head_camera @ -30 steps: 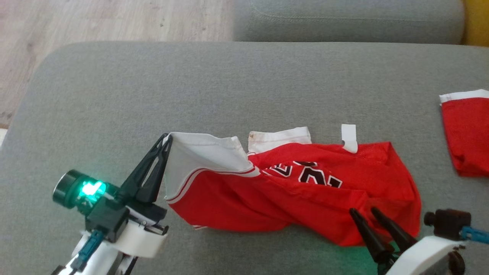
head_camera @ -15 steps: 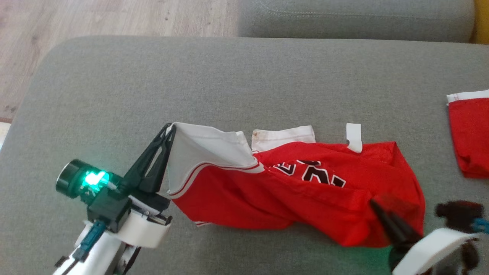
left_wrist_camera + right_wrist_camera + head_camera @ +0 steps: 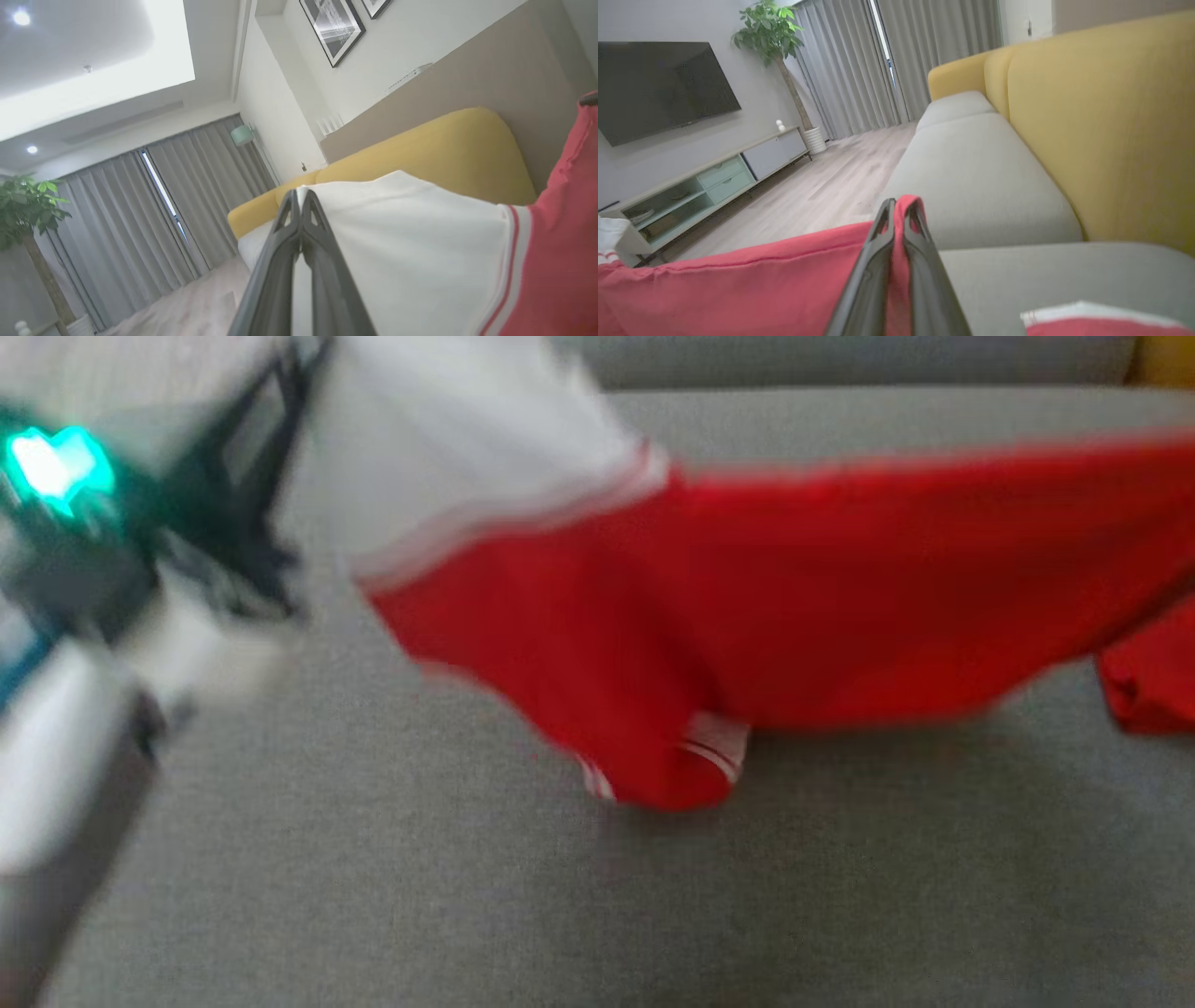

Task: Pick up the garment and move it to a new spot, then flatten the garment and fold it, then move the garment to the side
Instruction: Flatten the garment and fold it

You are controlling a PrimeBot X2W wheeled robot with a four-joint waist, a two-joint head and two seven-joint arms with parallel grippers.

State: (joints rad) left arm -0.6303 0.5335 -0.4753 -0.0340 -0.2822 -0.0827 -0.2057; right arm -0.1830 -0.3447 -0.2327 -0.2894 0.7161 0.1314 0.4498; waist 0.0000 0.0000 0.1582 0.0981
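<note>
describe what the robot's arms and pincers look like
The left pincer and right pincer look alike. Each has two long, dark grey fingers that taper to thin tips, with triangular cut-outs near the ends. In the blurred head view, the left arm has a dark wrist block with a bright green light and a white forearm.

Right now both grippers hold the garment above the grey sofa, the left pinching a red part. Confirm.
Not quite: the left gripper pinches the garment by its white part, per the left wrist view. The right gripper also holds it, above the grey sofa.
</note>
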